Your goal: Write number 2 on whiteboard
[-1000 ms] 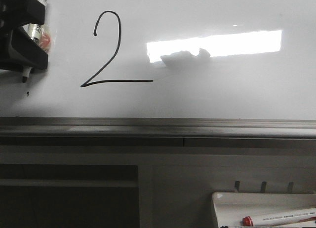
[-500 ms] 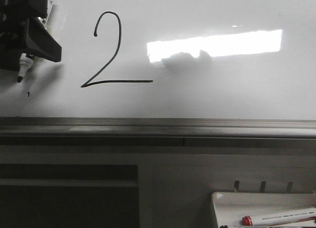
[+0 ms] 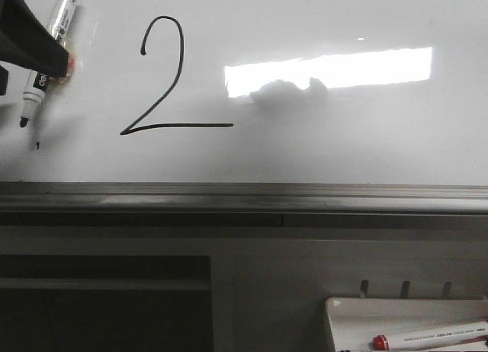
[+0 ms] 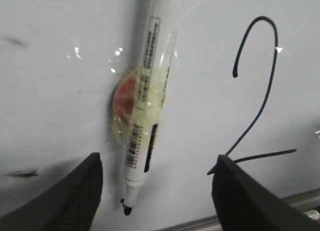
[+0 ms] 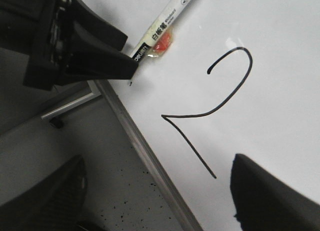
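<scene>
The number 2 (image 3: 162, 76) stands drawn in thin black line on the left part of the whiteboard (image 3: 343, 154), its curled top uppermost and its long flat base running toward the bright reflected rectangle of light (image 3: 328, 70). It also shows in the left wrist view (image 4: 257, 91) and, turned, in the right wrist view (image 5: 215, 106).

Just left of the digit a white marker (image 3: 46, 59) sits against the board, tip down, fixed with clear tape and an orange-red piece (image 4: 125, 98) behind its barrel. A tiny black dot (image 3: 38, 145) lies below its tip.

The left gripper (image 4: 157, 191) has its dark fingers (image 4: 80, 191) spread wide, one on each side of the marker and not touching it. The right gripper (image 5: 155, 196) also has its fingers (image 5: 270, 191) well apart and holds nothing.

Below the board's grey lower edge (image 3: 244, 192), a small white tray (image 3: 343, 321) at the lower right holds a red-capped marker (image 3: 431, 337).
</scene>
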